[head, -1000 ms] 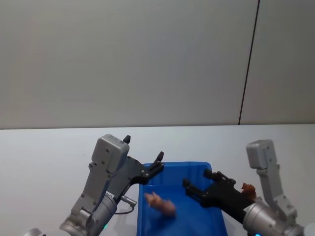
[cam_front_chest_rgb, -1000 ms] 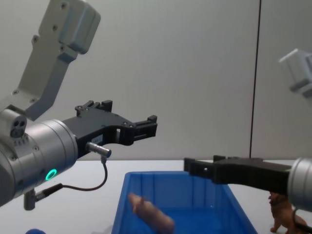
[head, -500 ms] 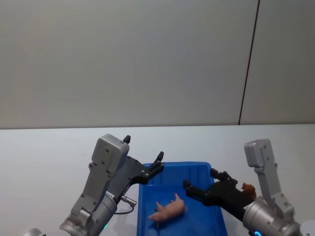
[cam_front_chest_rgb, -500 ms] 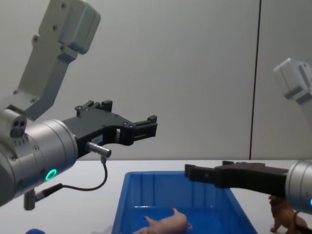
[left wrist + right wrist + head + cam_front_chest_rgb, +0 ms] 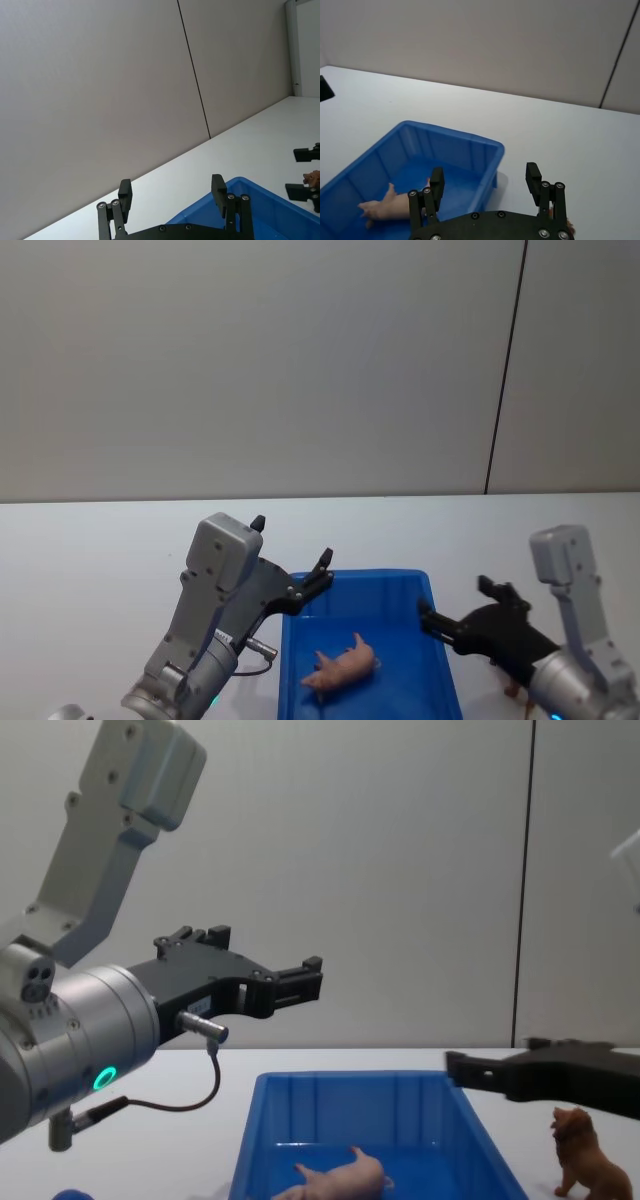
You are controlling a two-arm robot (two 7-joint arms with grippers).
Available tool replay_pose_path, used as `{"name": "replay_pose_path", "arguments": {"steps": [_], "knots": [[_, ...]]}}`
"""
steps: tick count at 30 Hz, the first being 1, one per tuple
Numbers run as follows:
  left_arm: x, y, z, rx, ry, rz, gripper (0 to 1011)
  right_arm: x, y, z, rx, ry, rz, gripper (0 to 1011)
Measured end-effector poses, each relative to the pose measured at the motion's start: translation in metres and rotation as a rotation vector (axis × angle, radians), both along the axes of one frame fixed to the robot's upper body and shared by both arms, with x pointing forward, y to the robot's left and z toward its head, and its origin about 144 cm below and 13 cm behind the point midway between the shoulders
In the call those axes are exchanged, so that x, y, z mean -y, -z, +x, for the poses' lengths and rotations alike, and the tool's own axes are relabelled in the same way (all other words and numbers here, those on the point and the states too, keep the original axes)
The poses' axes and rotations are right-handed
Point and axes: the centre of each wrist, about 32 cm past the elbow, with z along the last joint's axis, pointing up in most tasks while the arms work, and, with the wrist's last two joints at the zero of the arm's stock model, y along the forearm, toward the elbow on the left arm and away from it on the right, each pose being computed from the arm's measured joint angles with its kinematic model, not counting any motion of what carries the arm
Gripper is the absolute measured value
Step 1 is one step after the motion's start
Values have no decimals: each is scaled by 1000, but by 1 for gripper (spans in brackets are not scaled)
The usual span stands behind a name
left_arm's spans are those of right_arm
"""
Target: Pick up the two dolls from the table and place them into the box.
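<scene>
One pig doll lying in box; one lion doll standing on table beside it. Left end effector, right end effector both spread, empty.

1. I see the box open from above, with nothing over its middle.
2. The pig lies on the box floor toward the left and near side; the floor to its right and behind it is bare.
3. My left gripper hangs spread over the box's far left corner, crowding that entry.
4. My right gripper, fingers apart, sits just outside the right rim.
5. The lion stands on the table just beside the right wall, which stands between it and the inside.
6. Open tabletop runs behind the box and out to the left.
</scene>
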Motion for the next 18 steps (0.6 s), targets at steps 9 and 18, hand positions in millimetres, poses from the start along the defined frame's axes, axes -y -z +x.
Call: {"name": "replay_pose_path", "arguments": {"steps": [9, 18], "knots": [[0, 0, 0, 0, 0, 0, 1002, 11, 0, -17, 6, 81, -54, 1001], [0, 0, 0, 0, 0, 0, 1001, 22, 9, -33, -41, 141, -71, 1001]]}}
